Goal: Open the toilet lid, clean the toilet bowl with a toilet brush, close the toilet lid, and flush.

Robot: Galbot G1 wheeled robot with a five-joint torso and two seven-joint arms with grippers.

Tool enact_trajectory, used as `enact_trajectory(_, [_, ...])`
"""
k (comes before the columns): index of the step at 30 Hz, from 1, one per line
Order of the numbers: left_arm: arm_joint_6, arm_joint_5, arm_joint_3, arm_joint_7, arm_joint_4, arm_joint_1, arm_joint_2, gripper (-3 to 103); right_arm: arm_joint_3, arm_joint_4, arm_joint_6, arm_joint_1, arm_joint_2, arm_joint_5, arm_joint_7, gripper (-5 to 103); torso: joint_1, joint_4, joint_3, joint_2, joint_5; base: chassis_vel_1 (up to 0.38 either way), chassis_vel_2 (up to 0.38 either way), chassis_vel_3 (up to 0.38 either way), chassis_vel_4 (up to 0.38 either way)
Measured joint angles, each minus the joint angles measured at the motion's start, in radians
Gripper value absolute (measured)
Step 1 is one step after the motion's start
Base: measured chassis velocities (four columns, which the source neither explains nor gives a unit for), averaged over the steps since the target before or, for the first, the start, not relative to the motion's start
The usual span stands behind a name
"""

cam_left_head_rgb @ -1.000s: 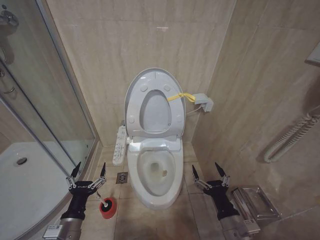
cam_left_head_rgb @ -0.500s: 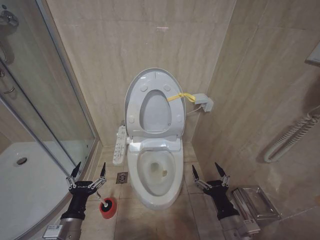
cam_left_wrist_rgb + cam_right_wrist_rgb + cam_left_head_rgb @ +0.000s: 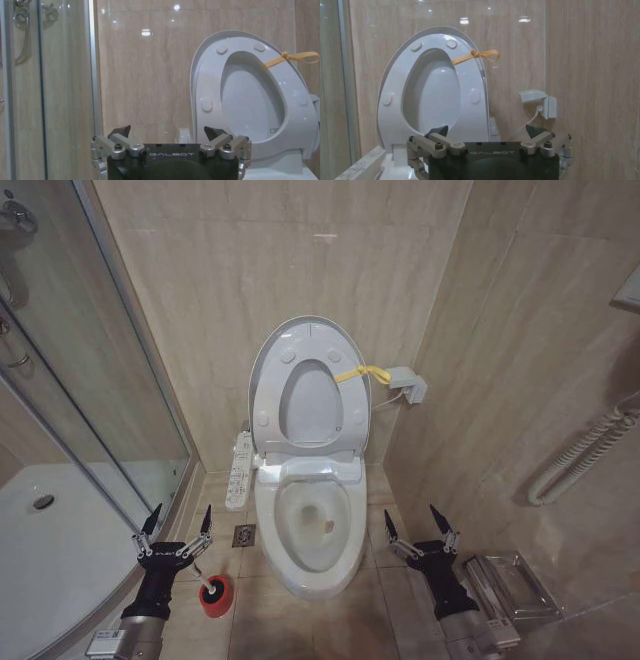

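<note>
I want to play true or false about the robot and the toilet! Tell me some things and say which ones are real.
1. The toilet lid is standing up, open. True.
2. The left gripper is holding the toilet brush. False: it is open and holds nothing; the brush stands in its red holder on the floor, left of the toilet bowl.
3. The right gripper is open and holds nothing. True.
4. A yellow strap is tied to the raised seat. True.
5. The bowl is spotless inside. False: it has a brownish stain.
6. The brush's holder is blue. False: it is red.
</note>
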Motion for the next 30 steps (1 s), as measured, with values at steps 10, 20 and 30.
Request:
enact_trajectory(10, [0.000,0.000,0.000,0.000,0.000,0.000,0.000,99,0.000,0.000,0.000,0.000,0.000,0.000,0.000,100,0.000,0.0000,0.000,0.000,0.0000,0.000,0.000,0.000,0.000])
enact_trajectory(20, [0.000,0.000,0.000,0.000,0.000,0.000,0.000,99,0.000,0.000,0.000,0.000,0.000,0.000,0.000,100,0.000,0.0000,0.000,0.000,0.0000,0.000,0.000,0.000,0.000])
enact_trajectory(30, [0.000,0.000,0.000,0.000,0.000,0.000,0.000,99,0.000,0.000,0.000,0.000,0.000,0.000,0.000,100,0.000,0.0000,0.000,0.000,0.0000,0.000,0.000,0.000,0.000])
